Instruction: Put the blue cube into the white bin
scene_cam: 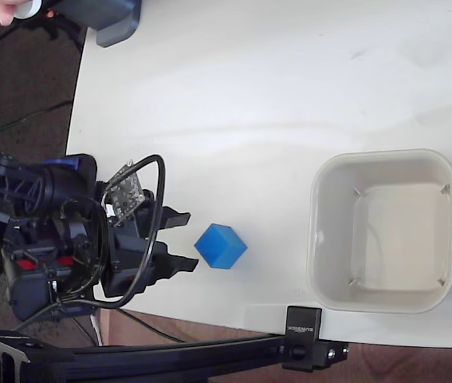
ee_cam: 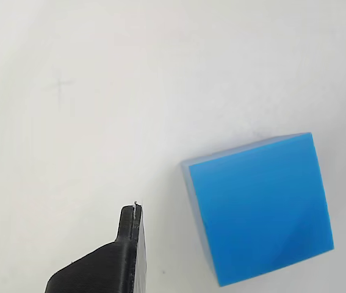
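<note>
The blue cube [scene_cam: 221, 246] rests on the white table, turned diagonally, left of the white bin [scene_cam: 383, 230]. My gripper [scene_cam: 188, 239] is open just left of the cube, one black fingertip above and one below its left corner, with a small gap to the cube. In the wrist view the cube [ee_cam: 261, 206] fills the lower right, and a single black finger [ee_cam: 127, 244] rises from the bottom edge to its left, apart from it. The bin holds nothing and stands near the table's right edge.
The table's [scene_cam: 249, 104] left edge and front edge run close to the arm. A black clamp [scene_cam: 301, 331] grips the front edge below the bin. A grey-blue object [scene_cam: 114, 20] sits at the top left corner.
</note>
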Motion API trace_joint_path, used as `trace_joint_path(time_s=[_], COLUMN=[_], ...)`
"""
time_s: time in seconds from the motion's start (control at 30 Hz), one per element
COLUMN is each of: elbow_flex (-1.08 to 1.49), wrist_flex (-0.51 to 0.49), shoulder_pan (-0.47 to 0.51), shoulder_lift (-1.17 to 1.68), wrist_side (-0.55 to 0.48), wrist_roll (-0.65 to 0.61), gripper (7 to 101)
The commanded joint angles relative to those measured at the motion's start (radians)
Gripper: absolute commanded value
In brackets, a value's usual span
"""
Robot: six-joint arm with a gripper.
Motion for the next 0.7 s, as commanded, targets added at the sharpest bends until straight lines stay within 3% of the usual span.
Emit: trace_joint_path(time_s=[0.03,0.4,0.7], elbow_flex=[-0.130,-0.166,-0.132], wrist_flex=[0.058,0.060,-0.026], shoulder_pan=[0.006,-0.005,-0.015], shoulder_lift=[-0.043,-0.109,-0.138], wrist_side=[-0.009,-0.002,-0.008], wrist_roll=[-0.044,-0.077,-0.057], gripper=[100.3,100.0,100.0])
